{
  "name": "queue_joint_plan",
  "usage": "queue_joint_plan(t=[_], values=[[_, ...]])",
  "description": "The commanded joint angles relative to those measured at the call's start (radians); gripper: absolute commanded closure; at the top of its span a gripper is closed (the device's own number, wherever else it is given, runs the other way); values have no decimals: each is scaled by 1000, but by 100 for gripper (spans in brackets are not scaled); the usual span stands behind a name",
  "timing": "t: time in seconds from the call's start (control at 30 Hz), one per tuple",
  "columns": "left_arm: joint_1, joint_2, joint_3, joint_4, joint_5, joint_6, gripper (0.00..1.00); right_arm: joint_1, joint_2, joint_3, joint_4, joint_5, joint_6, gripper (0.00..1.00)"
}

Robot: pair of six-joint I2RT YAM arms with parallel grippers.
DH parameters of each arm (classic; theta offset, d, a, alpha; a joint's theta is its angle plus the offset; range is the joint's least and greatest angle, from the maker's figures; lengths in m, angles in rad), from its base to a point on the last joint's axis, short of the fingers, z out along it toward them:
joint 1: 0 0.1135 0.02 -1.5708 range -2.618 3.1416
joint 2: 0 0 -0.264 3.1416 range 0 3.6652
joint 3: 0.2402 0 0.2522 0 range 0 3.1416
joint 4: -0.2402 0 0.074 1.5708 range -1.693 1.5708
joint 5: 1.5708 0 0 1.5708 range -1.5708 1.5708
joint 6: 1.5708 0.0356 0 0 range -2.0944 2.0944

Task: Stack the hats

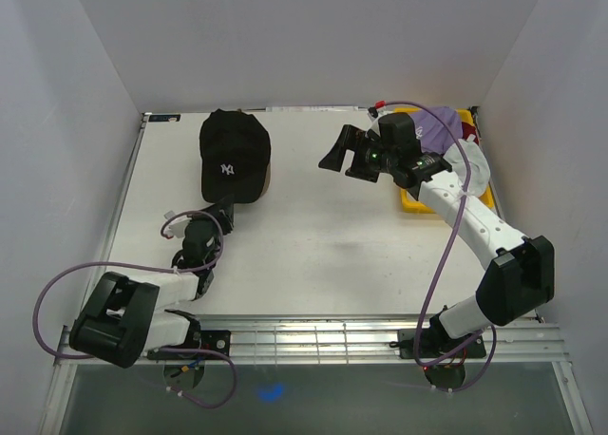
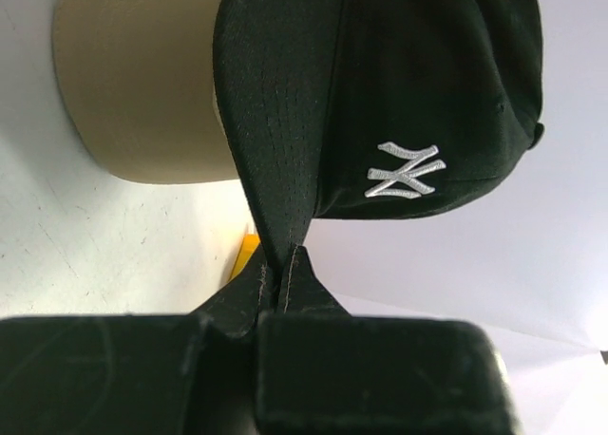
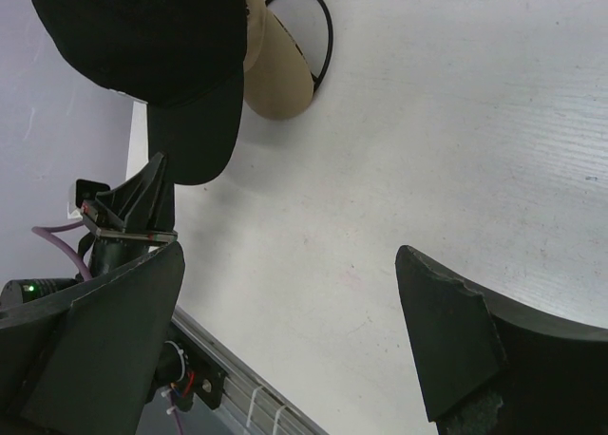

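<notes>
Left tool [image 2: 283, 269] pinches black cap [image 2: 427, 84] brim, crown over tan cap [image 2: 142, 84]; right tool [image 3: 285, 264] spread, well apart above worktop [image 3: 456, 122].

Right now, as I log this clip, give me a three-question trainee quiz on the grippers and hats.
1. True or false: the right gripper holds a hat.
2. Which part of the black cap does the left gripper pinch? A brim, B crown, C back strap.
3. What lies partly beneath the black cap?
Key: 1 false, its jaws stand open and empty. 2 A. 3 the tan cap.
</notes>
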Motion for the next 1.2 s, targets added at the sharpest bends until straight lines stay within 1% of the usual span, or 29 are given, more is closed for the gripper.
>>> queue_joint_plan(t=[0.0, 0.5, 0.57, 0.7, 0.73, 0.77, 0.83, 0.87, 1.0, 1.07, 1.1, 1.17], values=[[4, 62, -9, -244, 24, -9, 100, 6, -20, -14, 32, 11, -22, 3], [4, 160, 48, -362, 87, -35, 100, 6, -26, -22, 26, 22, -29, 3], [4, 167, 45, -371, 90, -53, 97, 6, -26, -21, 26, 22, -29, 3], [4, 177, 43, -383, 94, -58, 94, 6, -26, -22, 23, 20, -31, 3], [4, 178, 45, -388, 96, -58, 92, 6, -26, -21, 23, 20, -31, 3], [4, 181, 48, -396, 96, -58, 84, 6, -26, -20, 23, 20, -31, 3], [4, 186, 48, -405, 101, -59, 77, 6, -26, -20, 20, 22, -31, 3], [4, 190, 49, -406, 102, -64, 70, 6, -26, -20, 22, 22, -32, 3], [4, 215, 57, -411, 117, -64, 57, 6, -27, -19, 17, 25, -34, 3], [4, 223, 59, -411, 130, -66, 55, 6, -28, -19, 15, 26, -34, 3], [4, 229, 62, -411, 133, -64, 51, 7, -28, -19, 15, 27, -35, 3], [4, 232, 62, -411, 139, -62, 48, 4, -30, -19, 15, 28, -36, 3]])
